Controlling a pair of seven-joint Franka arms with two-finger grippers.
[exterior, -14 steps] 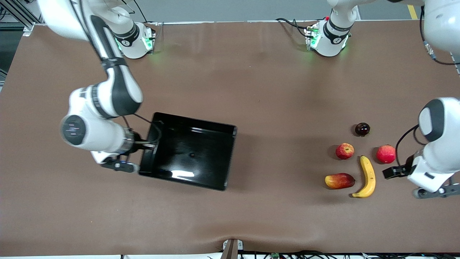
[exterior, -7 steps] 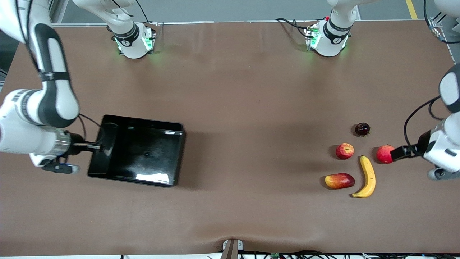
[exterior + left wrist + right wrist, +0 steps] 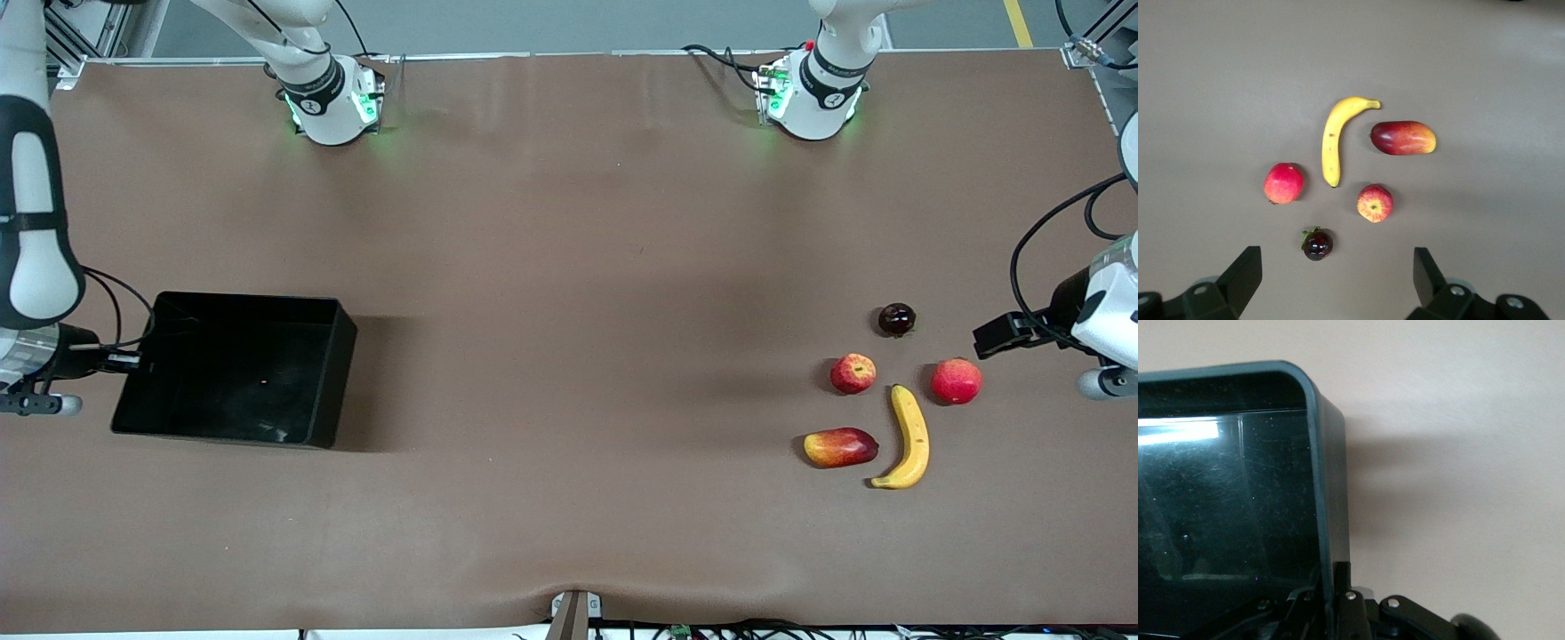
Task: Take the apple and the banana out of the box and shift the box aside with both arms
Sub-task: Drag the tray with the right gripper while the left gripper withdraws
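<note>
The black tray (image 3: 331, 373) is at the right arm's end of the table. My right gripper (image 3: 133, 360) is shut on its end wall, which stands between the fingers in the right wrist view (image 3: 1335, 587), where the tray's rim (image 3: 1313, 413) also shows. The banana (image 3: 909, 437) and the apple (image 3: 853, 373) lie on the table at the left arm's end. My left gripper (image 3: 991, 338) is open and empty in the air beside them. In the left wrist view it (image 3: 1336, 280) looks down on the banana (image 3: 1335, 137) and the apple (image 3: 1375, 203).
A red-yellow mango (image 3: 839, 446) lies beside the banana, nearer the camera than the apple. A second round red fruit (image 3: 956, 380) lies by the left gripper. A small dark fruit (image 3: 896, 318) lies farther from the camera than the apple. Brown cloth covers the table.
My right gripper has carried the tray from the table's middle toward the right arm's end. My left gripper has drawn back from the second red fruit, toward the bases.
</note>
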